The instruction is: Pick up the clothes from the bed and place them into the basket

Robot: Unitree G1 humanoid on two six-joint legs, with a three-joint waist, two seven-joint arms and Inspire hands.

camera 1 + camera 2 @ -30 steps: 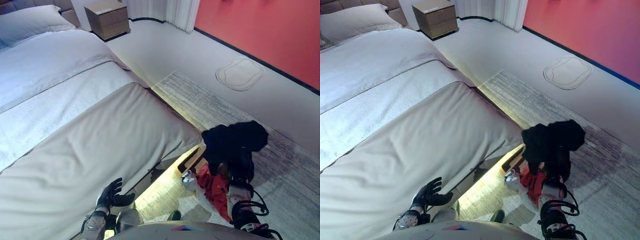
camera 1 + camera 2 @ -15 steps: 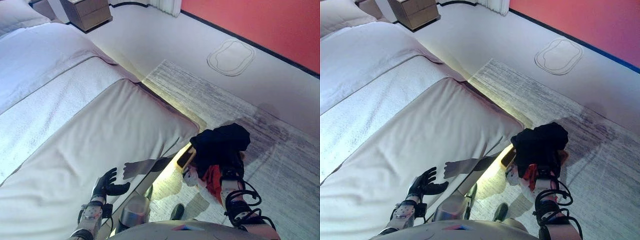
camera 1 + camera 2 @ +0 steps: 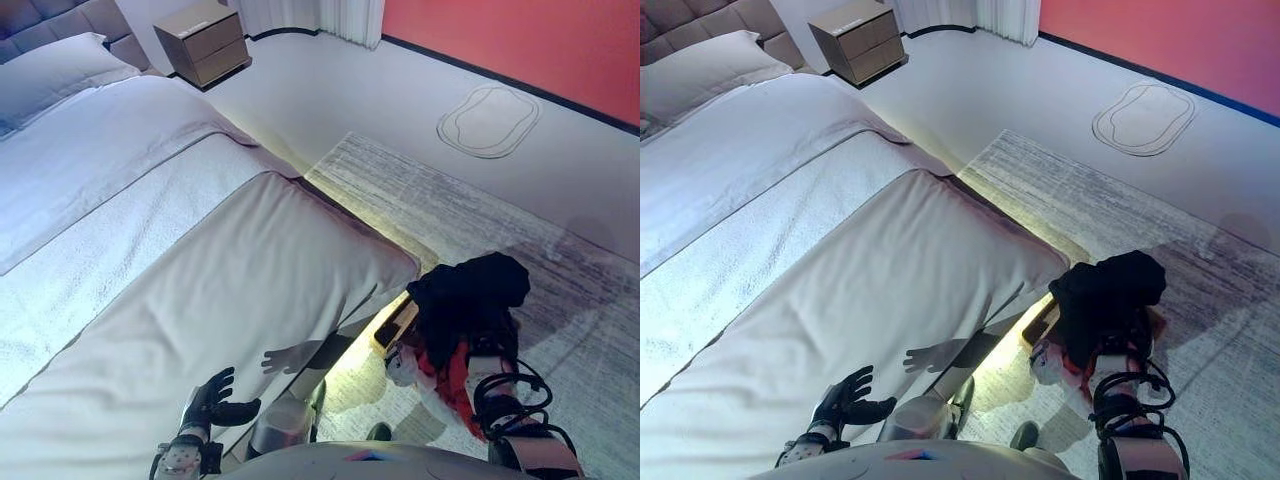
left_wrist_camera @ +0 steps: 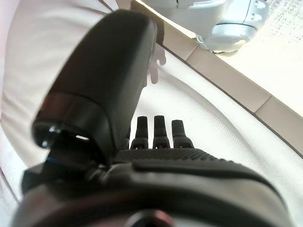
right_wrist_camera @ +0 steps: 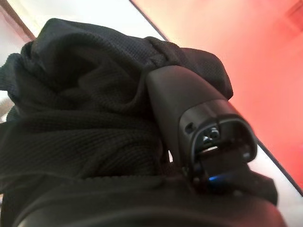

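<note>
The right hand (image 5: 199, 127) clutches the bunched black garment (image 3: 465, 295) over the basket (image 3: 400, 322) beside the bed (image 3: 200, 260); loose folds may snag its rim. Left hand (image 3: 212, 405) hovers spread.

Wooden nightstand (image 3: 205, 43) beside pillow (image 3: 55, 75); grey rug (image 3: 480, 220) below red wall (image 3: 520, 40)
</note>
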